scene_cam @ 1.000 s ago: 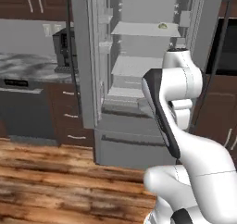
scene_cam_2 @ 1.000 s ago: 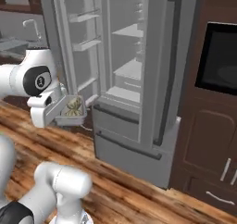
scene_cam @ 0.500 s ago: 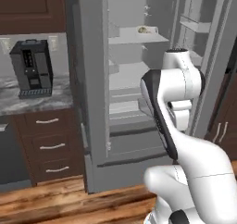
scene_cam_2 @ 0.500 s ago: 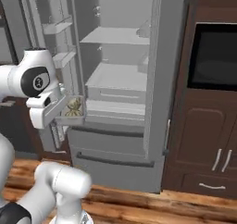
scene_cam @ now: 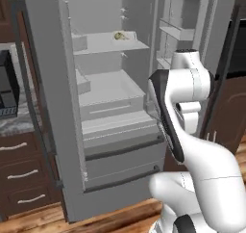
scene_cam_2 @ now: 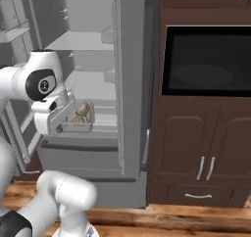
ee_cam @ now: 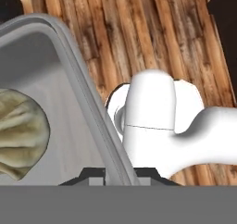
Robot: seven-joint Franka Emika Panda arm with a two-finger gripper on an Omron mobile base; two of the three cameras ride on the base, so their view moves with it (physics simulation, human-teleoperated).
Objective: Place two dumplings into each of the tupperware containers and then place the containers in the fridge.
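Note:
My gripper (scene_cam_2: 65, 127) is shut on the rim of a translucent tupperware container (scene_cam_2: 82, 124), held level at chest height in front of the open fridge (scene_cam_2: 130, 84). Pale beige dumplings (scene_cam_2: 81, 112) lie inside it. In the hand view the container's grey rim (ee_cam: 78, 82) runs down between my fingertips, with one dumpling (ee_cam: 18, 135) on its floor. In the left base view my own arm hides the hand, and the fridge (scene_cam: 120, 155) stands wide open. On its upper shelf rests another small pale dumpling (scene_cam: 119, 35); I cannot make out a box around it.
A black built-in oven (scene_cam_2: 206, 59) sits in dark wood cabinets (scene_cam_2: 196, 148) right of the fridge. At the left, a black coffee machine (scene_cam: 7, 90) stands on a counter over drawers (scene_cam: 24, 174). The fridge door racks (scene_cam: 185, 15) hang close to my arm. Wooden floor lies below.
The whole picture has shifted: the base has driven closer to the open fridge and now faces its shelves. My gripper has kept its hold on the container with the dumplings.

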